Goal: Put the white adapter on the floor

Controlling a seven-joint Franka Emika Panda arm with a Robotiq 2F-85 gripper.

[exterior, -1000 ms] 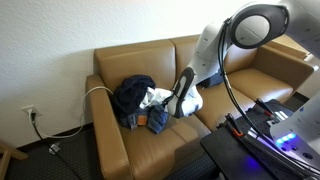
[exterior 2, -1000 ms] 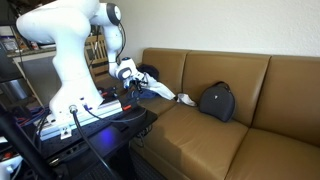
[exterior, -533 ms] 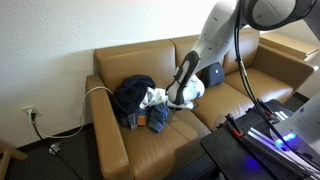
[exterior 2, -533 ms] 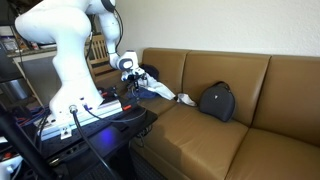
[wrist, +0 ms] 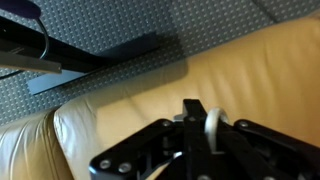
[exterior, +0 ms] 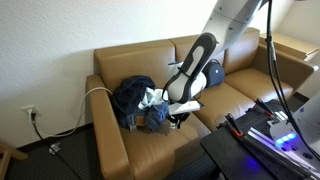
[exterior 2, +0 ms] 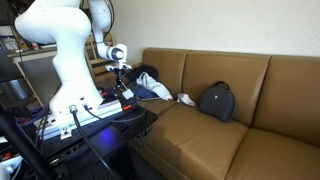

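My gripper (exterior: 178,114) hangs over the front edge of the tan sofa seat, next to a heap of dark clothes (exterior: 133,95). In the wrist view its fingers (wrist: 208,135) are shut on a loop of white cord, the white adapter's cable. A white block also shows at the gripper in an exterior view (exterior: 187,103). A thin white cord (exterior: 92,90) runs from the wall over the sofa arm into the clothes. The dark carpet floor (wrist: 150,25) lies beyond the sofa edge and also shows in an exterior view (exterior: 60,158). The gripper (exterior 2: 120,86) also shows in the other exterior view.
A black bag (exterior: 213,73) sits on the sofa's middle cushion (exterior 2: 215,101). A wall socket (exterior: 30,113) with a dark cable is at the left. The robot's black base with cables (exterior: 255,135) stands in front of the sofa. A dark bar (wrist: 30,50) crosses the carpet.
The arm has swung and its wrist has turned downward. The gripper has moved away from the clothes heap toward the sofa's front edge, with the white cord in it.
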